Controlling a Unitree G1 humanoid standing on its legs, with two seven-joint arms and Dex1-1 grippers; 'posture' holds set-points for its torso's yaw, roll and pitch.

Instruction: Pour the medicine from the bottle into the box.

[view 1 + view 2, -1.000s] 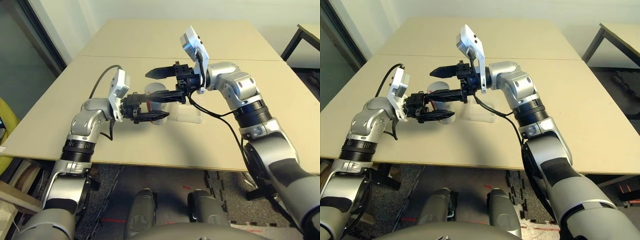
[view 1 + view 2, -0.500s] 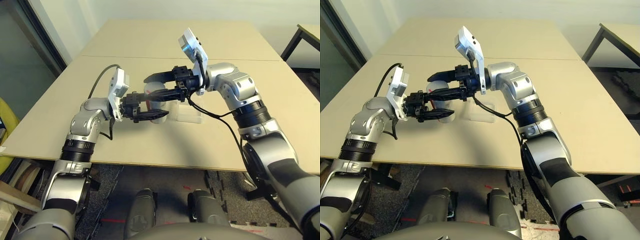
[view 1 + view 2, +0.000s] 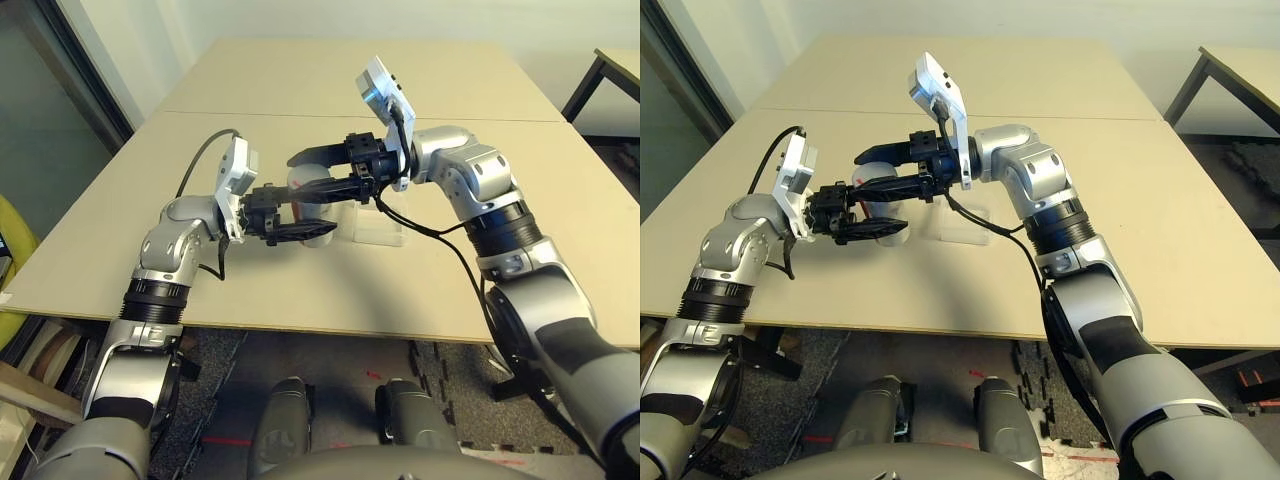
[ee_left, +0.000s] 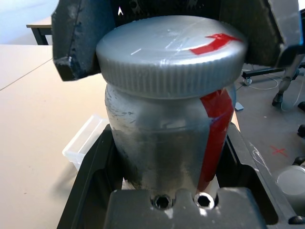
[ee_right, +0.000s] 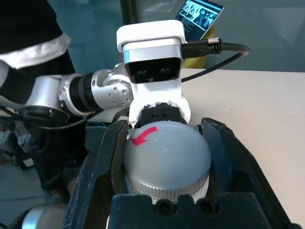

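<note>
We are holding the bottle (image 4: 167, 133) upright above the table (image 3: 420, 290), out in front of our chest. The bottle is the landmark for everything here. Our left gripper (image 4: 167, 191) is clamping its lower body from the left side, fingers closed against the plastic on either side of the red stripe. Our right gripper (image 5: 167, 157) is reaching in from the right side and closing its two black fingers (image 5: 102, 157) around the ribbed grey cap (image 5: 167, 162) on top of the bottle, which carries a red arrow mark. The cap is seated on the bottle, so nothing is being poured yet.

The box (image 3: 378, 226), clear and shallow, is sitting on the table just to the right of the bottle and a little behind it, underneath our right forearm.

We judge the step in hand to be unscrewing the cap. To do it well, we are wanting the left grip to be firm and low so the bottle is not spinning with the cap. The right fingers should be squeezing the ribbed rim evenly and turning about the bottle's upright axis, following the arrow. We should be lifting straight up only once the thread is free, keeping the bottle level so no medicine is spilling before it is over the box.
</note>
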